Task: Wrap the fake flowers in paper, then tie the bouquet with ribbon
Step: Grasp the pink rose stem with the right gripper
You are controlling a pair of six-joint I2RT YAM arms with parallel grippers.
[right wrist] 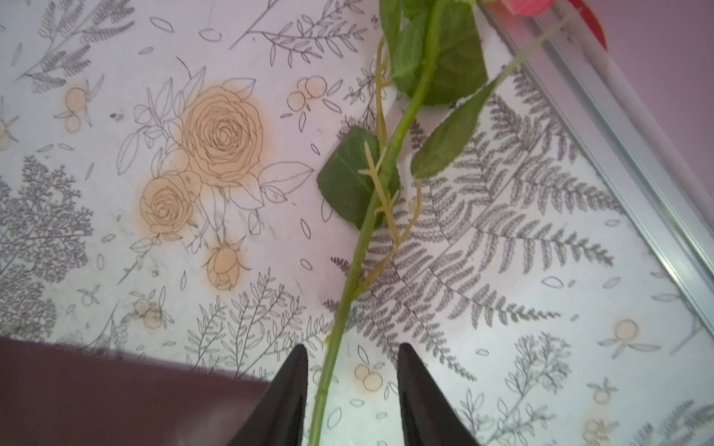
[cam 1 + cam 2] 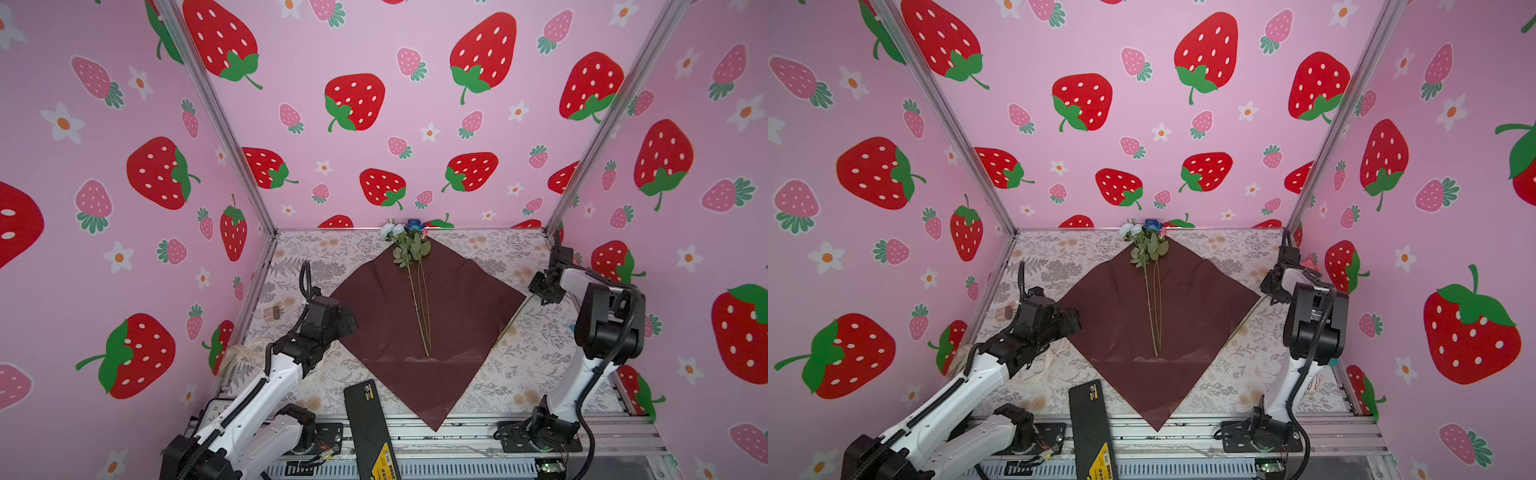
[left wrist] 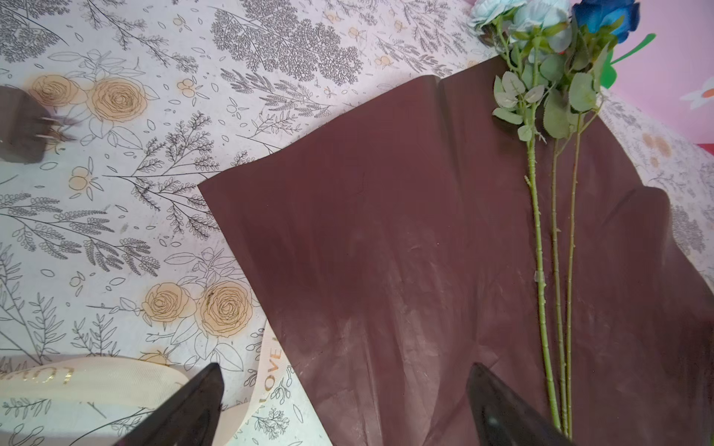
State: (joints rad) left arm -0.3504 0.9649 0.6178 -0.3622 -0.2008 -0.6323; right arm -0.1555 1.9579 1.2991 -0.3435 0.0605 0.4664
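Note:
The dark red wrapping paper (image 2: 457, 316) (image 2: 1196, 316) lies flat as a diamond on the floral table. On it rest long green stems (image 2: 422, 307) with pale blue and dark blue blooms (image 3: 541, 15) at the back wall. Over the paper's left corner my left gripper (image 2: 349, 322) (image 3: 344, 367) hovers wide open and empty. At the paper's right corner my right gripper (image 2: 536, 291) (image 1: 352, 345) straddles the stem (image 1: 361, 251) of a separate pink flower (image 1: 529, 5) lying on the table. Its fingers are apart, with a gap on one side of the stem.
A cream lettered ribbon (image 3: 270, 370) curls on the table under the left arm. A small wooden block (image 2: 271, 312) sits at the left edge. A black and yellow box (image 2: 368, 428) lies at the front. Aluminium rails (image 1: 618, 116) border the table.

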